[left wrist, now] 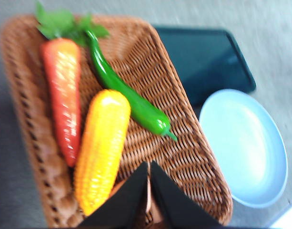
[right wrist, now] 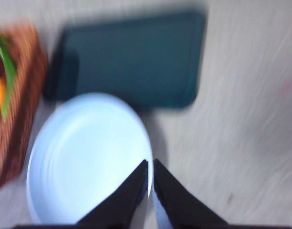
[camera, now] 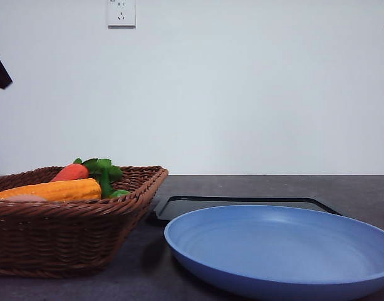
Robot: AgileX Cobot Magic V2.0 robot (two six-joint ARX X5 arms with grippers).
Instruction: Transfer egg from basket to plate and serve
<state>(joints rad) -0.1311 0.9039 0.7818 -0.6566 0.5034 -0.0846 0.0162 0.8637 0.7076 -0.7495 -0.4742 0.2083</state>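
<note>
While both pincers are closed and empty, the left pincer (left wrist: 149, 164) hangs over the basket (left wrist: 184, 157).

One basket (camera: 66, 232) is sitting at the lower left of the front view. Inside it one carrot (left wrist: 62, 90), one corn cob (left wrist: 102, 143) and one green chili pepper (left wrist: 129, 98) are lying. One blue plate (camera: 279, 251) is resting at the lower right, and one black tray (camera: 242, 204) is lying behind it. One wall socket (camera: 121, 12) is showing at the upper left.
</note>
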